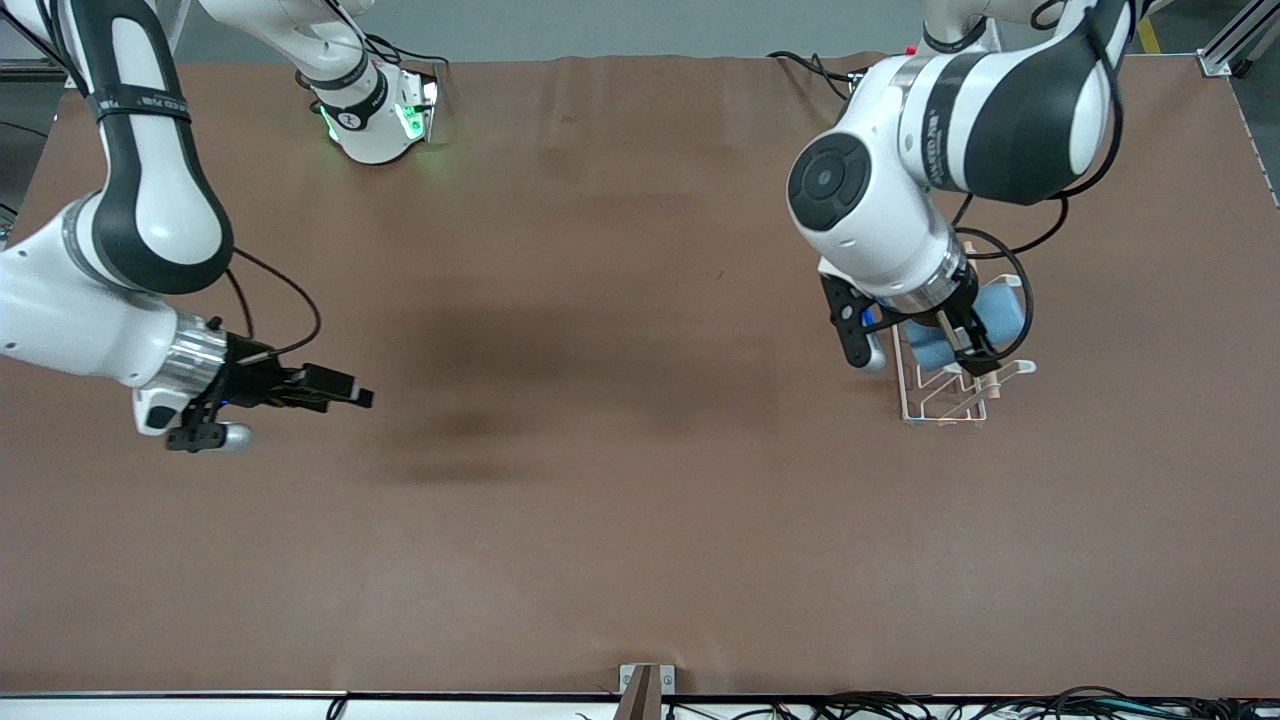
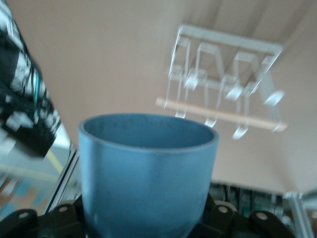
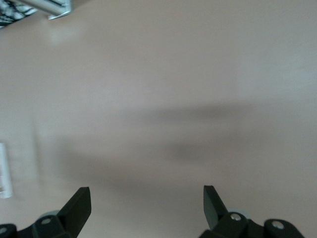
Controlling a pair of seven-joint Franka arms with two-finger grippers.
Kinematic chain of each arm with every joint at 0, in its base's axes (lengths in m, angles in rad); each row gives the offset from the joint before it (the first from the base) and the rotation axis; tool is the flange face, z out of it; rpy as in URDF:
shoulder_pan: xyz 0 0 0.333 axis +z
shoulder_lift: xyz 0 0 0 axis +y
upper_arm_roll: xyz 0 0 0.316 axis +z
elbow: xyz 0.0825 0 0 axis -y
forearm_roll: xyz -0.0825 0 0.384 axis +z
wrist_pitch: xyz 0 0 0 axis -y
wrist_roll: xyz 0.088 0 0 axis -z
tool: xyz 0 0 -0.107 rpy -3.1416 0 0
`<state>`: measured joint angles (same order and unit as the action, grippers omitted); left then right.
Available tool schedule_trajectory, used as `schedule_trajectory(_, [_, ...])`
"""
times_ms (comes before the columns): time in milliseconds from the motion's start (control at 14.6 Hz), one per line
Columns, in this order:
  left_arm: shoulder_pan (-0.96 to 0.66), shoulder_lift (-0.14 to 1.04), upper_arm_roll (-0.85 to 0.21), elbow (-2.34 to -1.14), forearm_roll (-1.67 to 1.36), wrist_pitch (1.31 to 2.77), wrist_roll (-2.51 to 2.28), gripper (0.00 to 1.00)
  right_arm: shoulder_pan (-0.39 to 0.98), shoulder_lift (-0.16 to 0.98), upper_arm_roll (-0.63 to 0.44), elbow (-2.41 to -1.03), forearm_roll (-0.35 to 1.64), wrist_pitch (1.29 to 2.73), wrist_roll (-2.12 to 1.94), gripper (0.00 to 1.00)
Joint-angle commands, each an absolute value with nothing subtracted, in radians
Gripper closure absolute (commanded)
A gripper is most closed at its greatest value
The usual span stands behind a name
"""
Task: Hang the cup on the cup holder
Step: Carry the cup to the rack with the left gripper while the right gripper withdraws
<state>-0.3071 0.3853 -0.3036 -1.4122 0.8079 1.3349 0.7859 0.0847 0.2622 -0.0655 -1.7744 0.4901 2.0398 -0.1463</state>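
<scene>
My left gripper (image 1: 958, 338) is shut on the light-blue cup (image 1: 1000, 312) and holds it on its side in the air over the cup holder (image 1: 940, 400), a white wire rack with a wooden rod that stands toward the left arm's end of the table. In the left wrist view the cup (image 2: 148, 173) fills the space between the jaws of my left gripper (image 2: 148, 225), its open mouth toward the rack (image 2: 225, 74) and the rod (image 2: 218, 113). My right gripper (image 1: 350, 395) is open and empty, moving high over bare table at the right arm's end; it also shows in the right wrist view (image 3: 147, 198).
A brown cover (image 1: 620, 450) spans the table. A metal bracket (image 1: 645, 682) and cables sit at the edge nearest the front camera. The right arm's base (image 1: 385, 120) glows green at the robots' edge of the table.
</scene>
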Motion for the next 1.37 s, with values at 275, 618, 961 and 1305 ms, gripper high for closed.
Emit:
schedule_trajectory(275, [-0.268,0.38,-0.308,-1.633,1.035,1.333,0.775,0.34,-0.006,0.085,-0.046,-1.726,0.08,1.955,-0.132,0.0])
schedule_trajectory(618, [-0.272,0.429,-0.308,-1.67,1.091,1.313,0.72,0.34,-0.044,0.03,-0.034,-1.519,0.037,1.588,-0.085,0.0])
schedule_trajectory(961, [-0.271,0.498,-0.308,-1.672,1.123,1.27,0.693,0.34,-0.11,-0.089,0.026,-1.562,0.008,1.462,-0.063,0.0])
schedule_trajectory(1305, [-0.285,0.537,-0.308,-1.693,1.124,1.264,0.663,0.34,-0.097,-0.097,0.009,-1.589,0.006,1.499,-0.046,0.0])
